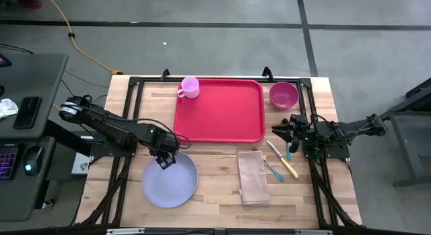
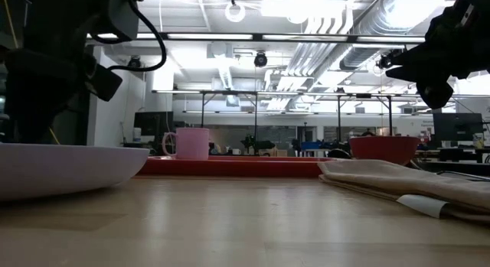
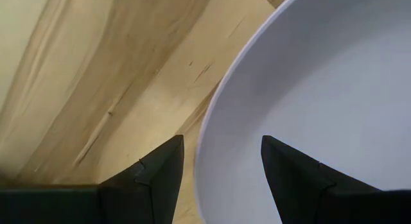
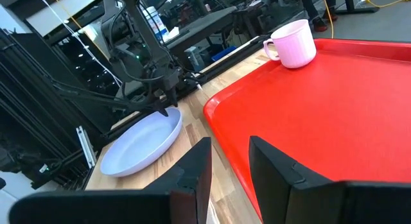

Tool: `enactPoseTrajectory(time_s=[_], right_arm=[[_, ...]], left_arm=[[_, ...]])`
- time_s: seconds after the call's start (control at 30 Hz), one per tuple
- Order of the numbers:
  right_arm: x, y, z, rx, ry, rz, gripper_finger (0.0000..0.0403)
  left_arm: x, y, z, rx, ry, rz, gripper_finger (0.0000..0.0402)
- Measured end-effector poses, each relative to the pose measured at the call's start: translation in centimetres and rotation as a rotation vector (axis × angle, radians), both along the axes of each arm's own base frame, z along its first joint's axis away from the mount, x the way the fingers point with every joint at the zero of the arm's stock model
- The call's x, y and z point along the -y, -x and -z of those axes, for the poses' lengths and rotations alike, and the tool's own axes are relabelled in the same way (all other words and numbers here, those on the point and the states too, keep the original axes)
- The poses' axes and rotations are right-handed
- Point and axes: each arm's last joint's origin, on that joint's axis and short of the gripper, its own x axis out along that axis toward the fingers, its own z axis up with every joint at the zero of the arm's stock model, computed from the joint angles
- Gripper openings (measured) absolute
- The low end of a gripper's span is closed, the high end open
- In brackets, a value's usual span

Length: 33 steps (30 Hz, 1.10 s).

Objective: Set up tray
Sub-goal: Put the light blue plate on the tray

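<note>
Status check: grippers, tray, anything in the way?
Left gripper open, jaws straddling lavender plate rim. Right gripper empty, beside red tray. Pink mug on tray corner.

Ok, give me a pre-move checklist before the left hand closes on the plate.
1. Left hand open: ok, its fingers stand apart.
2. Fingers straddle the plate rim: ok, the left wrist view shows one finger outside the rim, one over the plate.
3. Plate empty: ok, nothing lies in it.
4. Tray has room: ok, only the pink cup stands at its far left corner.
5. Right hand out of the way: ok, it hangs past the tray's right edge, holding nothing.
6. Finger contact with the rim: cannot tell.
</note>
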Motion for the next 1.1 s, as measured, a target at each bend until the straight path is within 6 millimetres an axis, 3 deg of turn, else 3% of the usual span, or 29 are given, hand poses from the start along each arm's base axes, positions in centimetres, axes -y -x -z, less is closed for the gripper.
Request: enactPoseTrajectory(time_s=[0.43, 0.7, 1.1], right_arm=[[0.0, 0.0, 0.0, 0.0, 0.0, 0.0, 0.0083], [0.0, 0.0, 0.0, 0.0, -0.002, -0.012, 0.0083], [0.0, 0.0, 0.0, 0.002, -0.001, -0.004, 0.0083]], left_arm=[[-0.2, 0.0, 0.0, 0.011, -0.05, -0.009, 0.0239], [-0.3, 1.3, 2.3, -0.037, 0.008, -0.061, 0.0239], [-0.1, 0.9, 2.4, 0.007, 0.041, -0.065, 0.0239]])
